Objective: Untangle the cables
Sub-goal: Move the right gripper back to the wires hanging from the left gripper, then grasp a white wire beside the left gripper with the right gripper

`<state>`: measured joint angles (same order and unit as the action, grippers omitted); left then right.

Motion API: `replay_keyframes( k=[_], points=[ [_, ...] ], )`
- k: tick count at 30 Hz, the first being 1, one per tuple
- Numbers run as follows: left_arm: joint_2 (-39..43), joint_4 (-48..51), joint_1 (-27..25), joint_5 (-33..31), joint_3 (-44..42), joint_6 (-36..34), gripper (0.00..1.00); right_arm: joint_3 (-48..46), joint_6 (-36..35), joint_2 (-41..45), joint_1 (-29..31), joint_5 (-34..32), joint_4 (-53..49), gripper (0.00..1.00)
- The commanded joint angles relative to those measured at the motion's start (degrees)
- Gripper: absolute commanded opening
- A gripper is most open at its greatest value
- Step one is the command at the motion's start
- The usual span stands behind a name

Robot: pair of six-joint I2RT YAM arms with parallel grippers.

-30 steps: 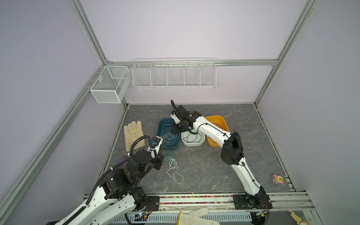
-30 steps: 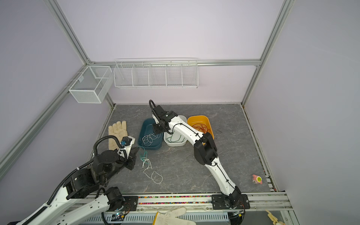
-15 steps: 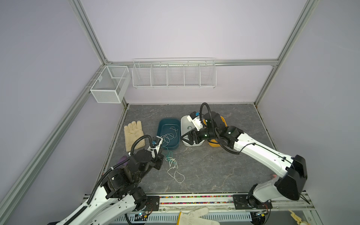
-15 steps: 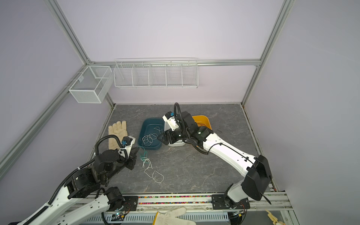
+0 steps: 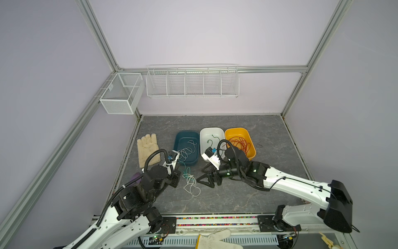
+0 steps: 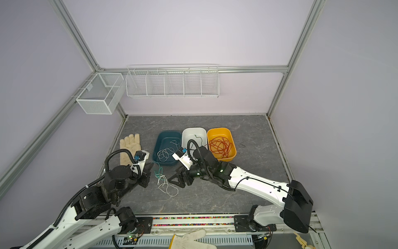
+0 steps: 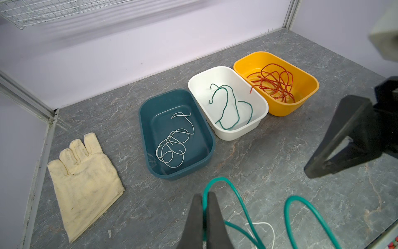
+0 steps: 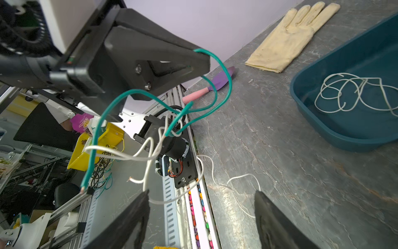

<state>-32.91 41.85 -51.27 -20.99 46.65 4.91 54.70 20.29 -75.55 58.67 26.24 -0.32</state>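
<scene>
Two curly cables (image 5: 189,182), green and white, intertwined; left gripper (image 7: 204,195) clamps green cable (image 7: 216,178), right gripper (image 8: 201,192) spread

1. The teal tub (image 7: 146,129) was smooth, faintly glossy plastic.
2. Left of the tub, the glove (image 7: 84,183) was rough cream cloth.
3. Near the tub, the green cable (image 7: 219,178) had what seemed a shiny plastic sheath.

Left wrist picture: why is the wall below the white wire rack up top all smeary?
In the left wrist view the wall below the white wire rack looks streaked, probably from the rack's shadows, while the teal plastic tub is sharp; in both top views that rack is crisp.
</scene>
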Motion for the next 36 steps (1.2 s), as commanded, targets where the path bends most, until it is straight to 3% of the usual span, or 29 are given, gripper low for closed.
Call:
replay_keyframes(
  k=[1,9,25,36],
  points=[
    [0.12,-0.96,0.40,-0.39,-0.56,0.20,0.00,-2.04,-0.71,0.53,1.38,2.47,6.94,0.77],
    [0.19,-0.85,0.63,-0.39,-0.54,0.27,0.00,-1.68,-0.90,-2.23,4.44,3.03,9.66,0.71],
    [0.72,-0.89,0.71,-0.56,-0.62,0.36,0.00,-3.16,-1.13,-1.07,5.45,-2.93,9.27,0.07],
    [0.34,-0.89,0.76,-0.87,-0.64,0.35,0.00,-11.35,-1.92,14.72,4.80,-15.29,-1.05,0.07]
  ],
)
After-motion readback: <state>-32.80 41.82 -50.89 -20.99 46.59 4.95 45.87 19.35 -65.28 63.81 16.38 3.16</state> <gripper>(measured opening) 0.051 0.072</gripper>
